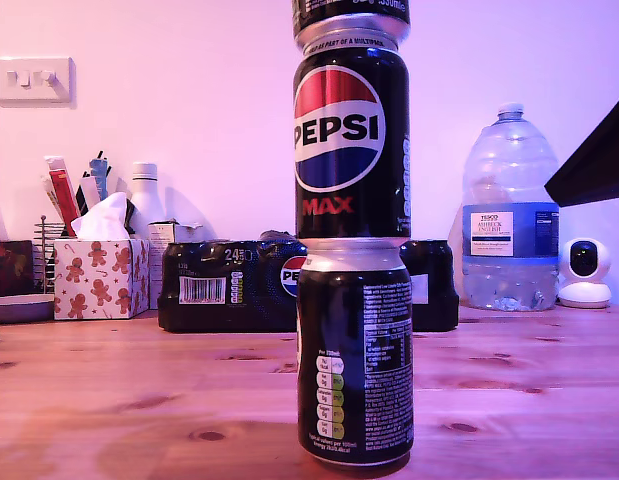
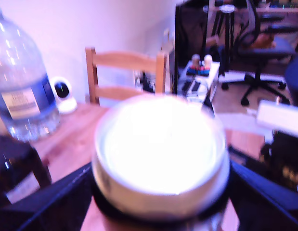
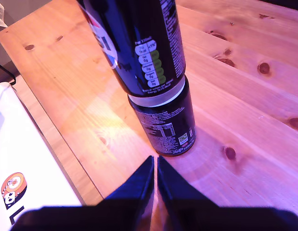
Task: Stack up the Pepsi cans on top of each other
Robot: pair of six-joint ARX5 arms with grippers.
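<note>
Knotty pine tabletop, pink-lit wall behind. Near front edge: bottom Pepsi can upright, middle Pepsi can on its rim, top Pepsi can above, likely for stacking. My first gripper straddled top can; grip unclear. My second gripper pinched empty, apart.

The three black Pepsi cans are glossy painted metal with bare brushed-silver rims. They stand on a tan knotty wooden table, smooth and lightly sheened. At ten o'clock from the stack, the wide black multipack wears shiny wrinkled plastic film; at two o'clock, the big clear plastic water bottle carries a paper label.
</note>
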